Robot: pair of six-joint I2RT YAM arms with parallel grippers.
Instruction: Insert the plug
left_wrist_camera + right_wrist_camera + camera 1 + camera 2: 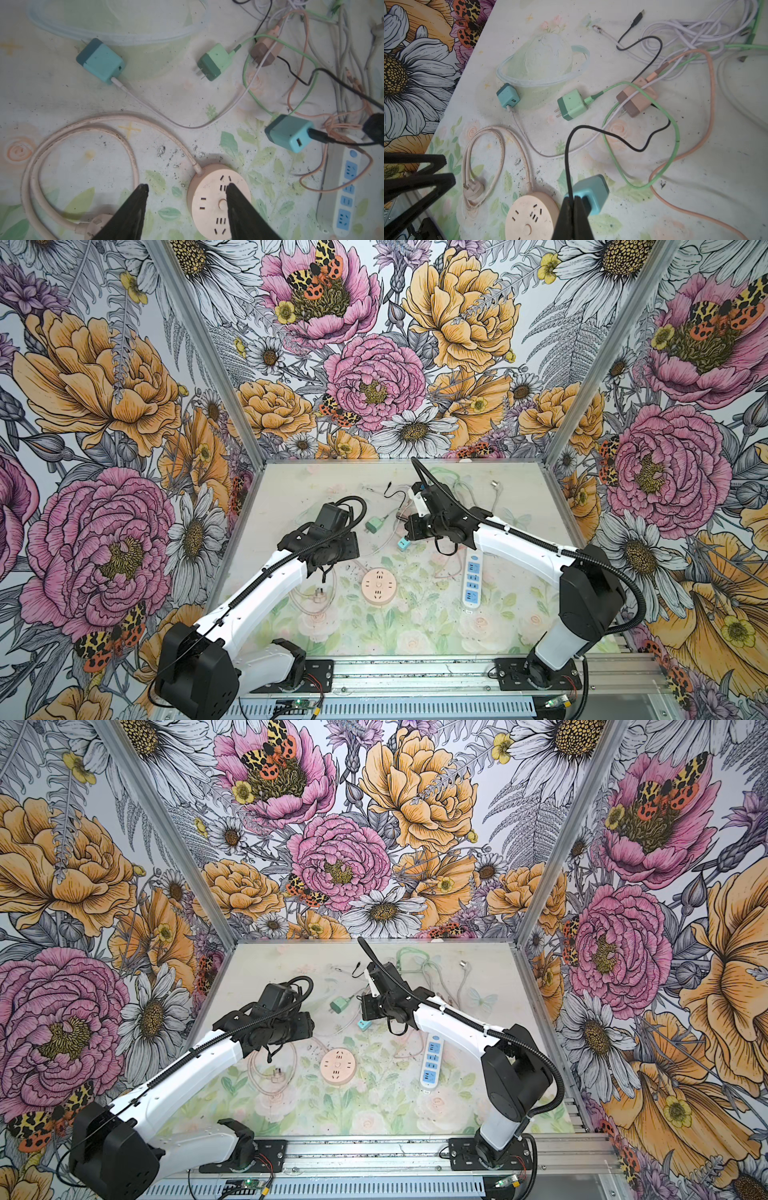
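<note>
A teal charger cube (591,192) hangs above mid-table, also seen in both top views (403,544) (365,1025). The black cable's plug (319,136) sits in one of its two ports, and the port beside it is empty. My right gripper (573,199) is shut on the black cable (568,153) close behind that plug, a short way out from the charger's face. My left gripper (188,187) hangs open to the left of the round pink socket (209,207), with nothing between its fingers.
The round pink socket (378,587) has its cord looped to a pink wall plug (473,190). A white and blue power strip (472,578) lies to the right. A green charger (214,61), a second teal charger (101,60), a brown charger (264,53) and tangled cables lie farther back.
</note>
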